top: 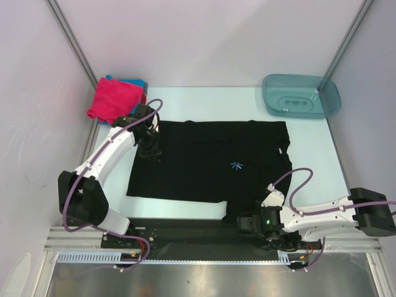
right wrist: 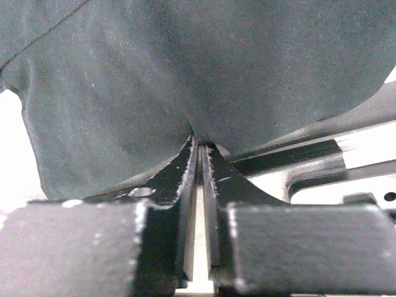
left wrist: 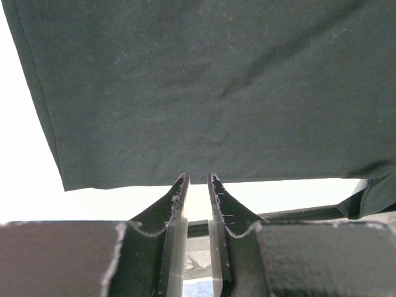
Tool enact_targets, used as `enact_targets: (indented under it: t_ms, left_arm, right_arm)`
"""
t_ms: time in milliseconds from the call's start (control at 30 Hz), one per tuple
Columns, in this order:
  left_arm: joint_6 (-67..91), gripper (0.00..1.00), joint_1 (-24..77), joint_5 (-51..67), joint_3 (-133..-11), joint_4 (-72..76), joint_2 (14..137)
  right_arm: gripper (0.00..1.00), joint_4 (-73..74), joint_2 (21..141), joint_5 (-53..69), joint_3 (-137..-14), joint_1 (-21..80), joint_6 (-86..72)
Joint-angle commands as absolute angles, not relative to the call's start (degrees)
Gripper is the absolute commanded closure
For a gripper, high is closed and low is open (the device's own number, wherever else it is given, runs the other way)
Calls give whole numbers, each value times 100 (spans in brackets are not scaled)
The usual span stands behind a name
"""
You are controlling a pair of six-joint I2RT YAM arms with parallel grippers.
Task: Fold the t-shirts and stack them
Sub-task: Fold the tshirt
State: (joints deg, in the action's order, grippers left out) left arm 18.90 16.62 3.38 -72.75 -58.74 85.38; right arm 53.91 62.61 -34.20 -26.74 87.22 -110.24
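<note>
**One grip on the black t-shirt, the left pincer empty**

The black t-shirt (top: pixel 204 164) lies spread flat across the middle of the bench (top: pixel 309 142). The right pincer (right wrist: pixel 201 145) is clamped on a small pucker of its near hem, by the bench's front edge. The left pincer (left wrist: pixel 198 179) hovers well above the left part of the shirt with its fingers a narrow slit apart, and it does not have the cloth. As only one side holds, a lift would likely drag the shirt askew and bunch it. The right bite looks shallow, so the fabric may slip out or only the top layer may rise. The folded pink shirt (top: pixel 114 99) lies near the left arm, where a wide swing could nudge it.
</note>
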Motion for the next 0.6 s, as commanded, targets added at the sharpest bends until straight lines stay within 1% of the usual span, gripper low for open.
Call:
enact_targets:
  t_ms: [0,67,100,200,333,567]
  left_arm:
    - [1740,77,1635,404,-7277,-5774,8446]
    - [1749,78,1635,404,-7269,-5766,8438]
    - [1749,78,1635,413,-7269,-5774,8455]
    - [1740,78,1635,413,-7295,-5774,8464]
    - [1740,77,1635,404,-7312,-5774,8481]
    - [1723,77,1626,466,-7277,-5757,8490]
  right_arm:
    - [95,5774,6117,-3787,-2864,8675,-10943]
    - [100,6054,6082,-3867,-3084,8692,-10742]
    - [100,6151,6073,-3919,-3372,8692,-10636]
    - [100,6591,6108,-4130,-3917,8710,-10372]
    - [100,6969,6065,-4289,-4349,8710,-10187]
    - [100,7786,5915,-4333,-4781,8508,-10284]
